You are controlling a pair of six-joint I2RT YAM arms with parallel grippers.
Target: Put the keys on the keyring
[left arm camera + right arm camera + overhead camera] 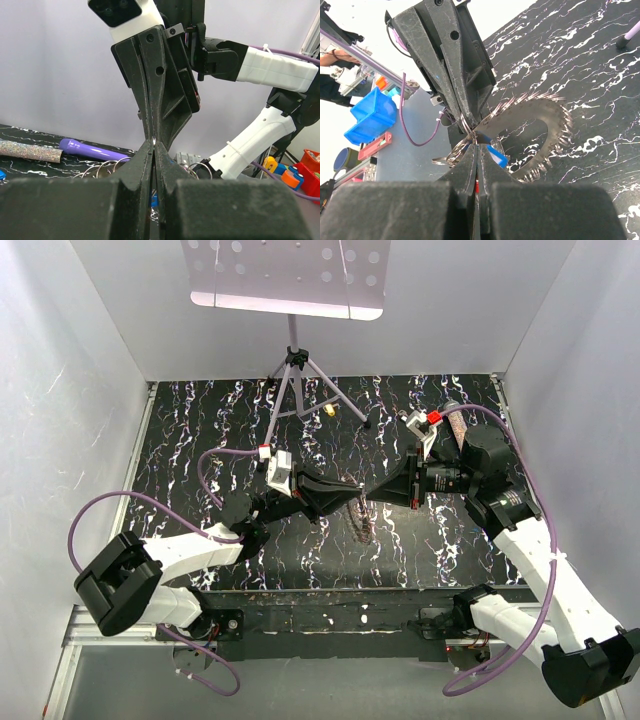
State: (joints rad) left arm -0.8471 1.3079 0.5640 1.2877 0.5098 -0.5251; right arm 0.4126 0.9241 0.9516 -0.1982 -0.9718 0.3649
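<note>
My left gripper (pixel 357 493) (pixel 153 145) and right gripper (pixel 372 493) (pixel 475 146) meet tip to tip above the middle of the table, both shut. The keyring (pixel 361 526) (pixel 559 120), a grey loop with a jagged outline, hangs from where the tips meet, and the left jaws pinch its wire. A red key head (pixel 477 187) shows between the right fingers. A blue key (pixel 496 155) dangles beside the right tips, next to some thin split rings (pixel 451 154). A yellow key (pixel 329 410) lies on the table at the back.
A tripod stand (pixel 296 375) rises at the back centre. A glittery tube (pixel 457 425) (pixel 30 150) and a purple pen (pixel 92 150) lie at the back right. White walls close in three sides. Blue bins (pixel 370 115) sit beyond the table edge.
</note>
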